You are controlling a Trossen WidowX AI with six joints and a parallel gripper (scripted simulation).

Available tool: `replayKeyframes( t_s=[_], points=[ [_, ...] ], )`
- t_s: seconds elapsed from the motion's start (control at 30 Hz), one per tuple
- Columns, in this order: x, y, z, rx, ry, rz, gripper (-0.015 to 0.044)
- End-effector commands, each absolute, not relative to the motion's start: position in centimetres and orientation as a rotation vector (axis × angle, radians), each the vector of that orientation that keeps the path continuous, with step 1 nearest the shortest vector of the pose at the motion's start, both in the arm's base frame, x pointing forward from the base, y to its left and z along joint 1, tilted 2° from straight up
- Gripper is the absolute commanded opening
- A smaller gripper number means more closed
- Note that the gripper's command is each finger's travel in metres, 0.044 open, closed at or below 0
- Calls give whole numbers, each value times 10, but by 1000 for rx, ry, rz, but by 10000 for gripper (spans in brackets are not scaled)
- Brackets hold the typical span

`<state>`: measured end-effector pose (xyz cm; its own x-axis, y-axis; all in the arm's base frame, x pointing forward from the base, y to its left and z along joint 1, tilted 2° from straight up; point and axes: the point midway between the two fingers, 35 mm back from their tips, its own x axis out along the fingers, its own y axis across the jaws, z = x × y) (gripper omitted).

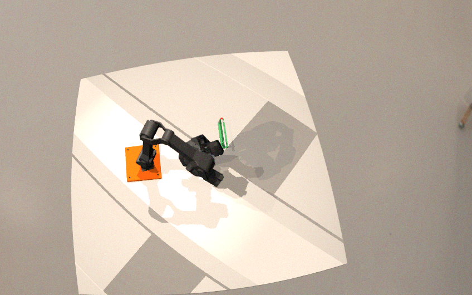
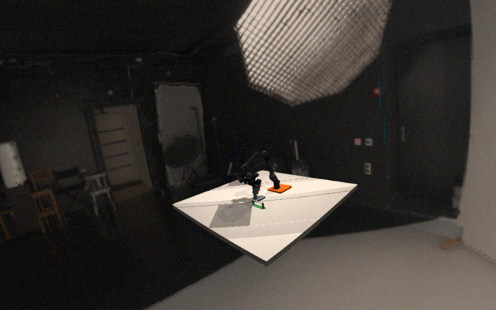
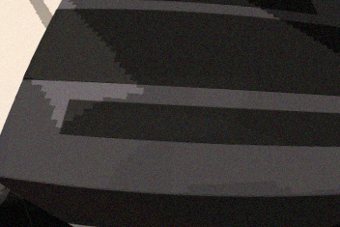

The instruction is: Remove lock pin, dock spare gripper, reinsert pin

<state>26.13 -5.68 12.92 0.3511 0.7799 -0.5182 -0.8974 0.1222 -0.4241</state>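
Note:
My gripper (image 2: 257,182) is shut on the dark spare gripper (image 3: 184,49), whose grey body with black bands fills the wrist view. In the exterior view the spare gripper stands directly above and against the upright socket (image 2: 256,194) on the mount's pale grey-blue plate (image 2: 261,197). How deep its spigot sits cannot be seen. The arm hides most of the mount in the top view. The lock pin (image 1: 222,131), thin and pale with a red head, lies along the green rack (image 1: 220,133) (image 2: 258,206), outside the socket. My fingertips are hidden in the top view and the wrist view.
The green rack stands close beside the mount, with the pin's red head at its far end from the arm. The arm's orange base plate (image 1: 133,165) (image 2: 285,188) is on the mount's other side. The white table (image 1: 266,234) (image 2: 272,243) has broad shadows across it.

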Motion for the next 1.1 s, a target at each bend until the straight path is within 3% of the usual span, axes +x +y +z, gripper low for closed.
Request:
replayKeyframes(
  t_s=[0.0,0.2,1.07],
  points=[
    [261,-57,129,-765,184,1234,289],
    [261,-57,129,-765,184,1234,440],
    [236,-44,179,-732,206,1211,440]
  ],
)
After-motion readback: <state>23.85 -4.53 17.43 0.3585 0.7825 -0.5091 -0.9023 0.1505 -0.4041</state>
